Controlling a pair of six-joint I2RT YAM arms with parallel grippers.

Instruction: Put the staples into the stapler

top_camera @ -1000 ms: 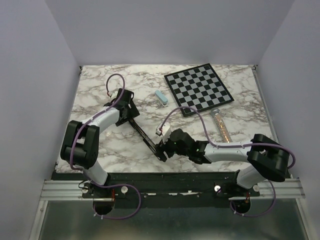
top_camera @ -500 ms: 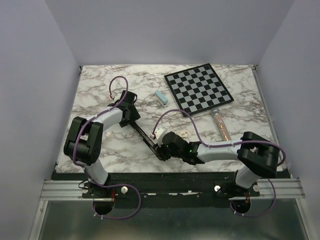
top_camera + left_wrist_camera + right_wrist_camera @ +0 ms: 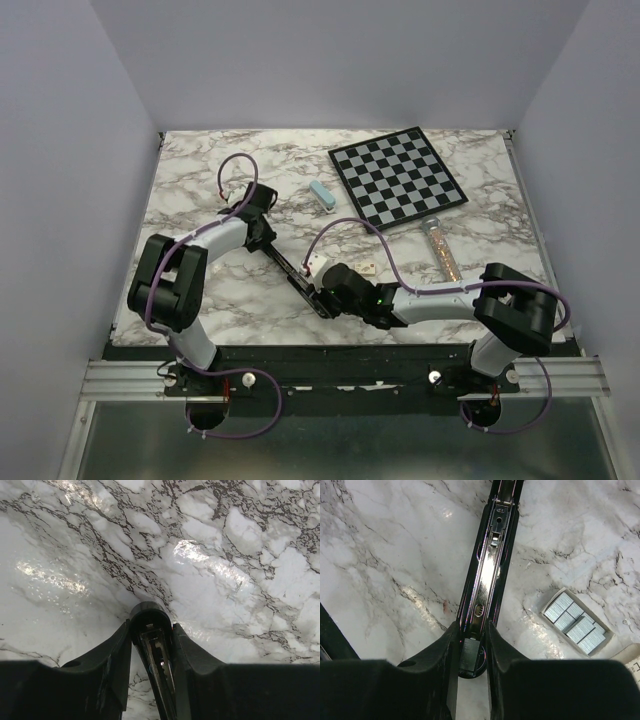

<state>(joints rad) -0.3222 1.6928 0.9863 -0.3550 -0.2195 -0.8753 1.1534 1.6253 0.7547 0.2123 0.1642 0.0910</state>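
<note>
The left gripper (image 3: 151,626) pinches the far end of the stapler (image 3: 293,272) and the right gripper (image 3: 471,626) its near end, bare marble table (image 3: 200,180) flanking both, while the right wrist view shows the staples (image 3: 574,622), in a small box (image 3: 551,601) just right of that gripper.

Stapler (image 3: 487,575) is black, staples (image 3: 575,623) silver, table (image 3: 200,170) grey-veined white.

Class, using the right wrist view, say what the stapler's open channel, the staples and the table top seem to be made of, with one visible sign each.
In the stapler, the channel looks like polished metal, likely steel: mirror reflections. The staples: dull silver-grey metal, finely ribbed strips. The table top: glossy veined marble look with glare, possibly laminate.
</note>
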